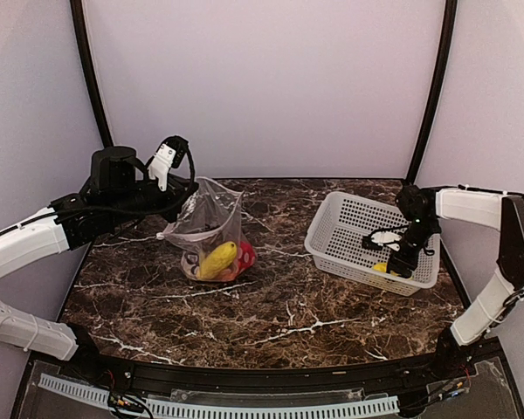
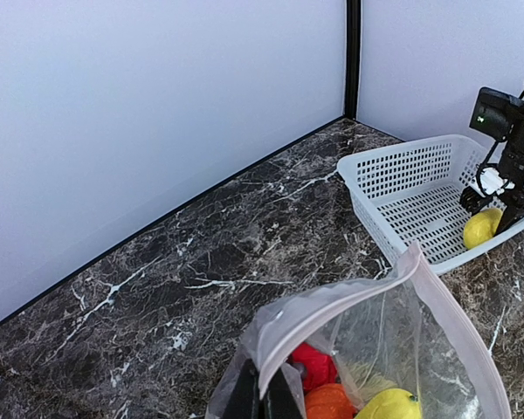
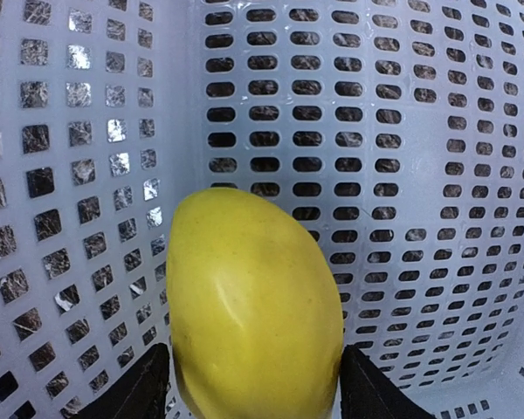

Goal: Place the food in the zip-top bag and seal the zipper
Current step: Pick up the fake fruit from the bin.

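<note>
The clear zip-top bag (image 1: 211,223) stands open at the table's middle left. It holds food: a yellow piece (image 1: 218,259), a red piece (image 1: 245,255) and an orange one (image 2: 329,403). My left gripper (image 1: 185,190) is shut on the bag's rim by the pinkish-white zipper (image 2: 332,312), holding the mouth up; it also shows in the left wrist view (image 2: 266,388). My right gripper (image 1: 393,262) reaches down into the white basket (image 1: 336,229). In the right wrist view its jaws (image 3: 253,397) close around the second yellow piece (image 3: 253,297), which lies on the basket floor.
The basket (image 2: 393,179) sits at the right, close to the back corner. Dark marble table (image 1: 271,305) with walls on three sides. Black frame posts (image 1: 432,87) stand at the back corners.
</note>
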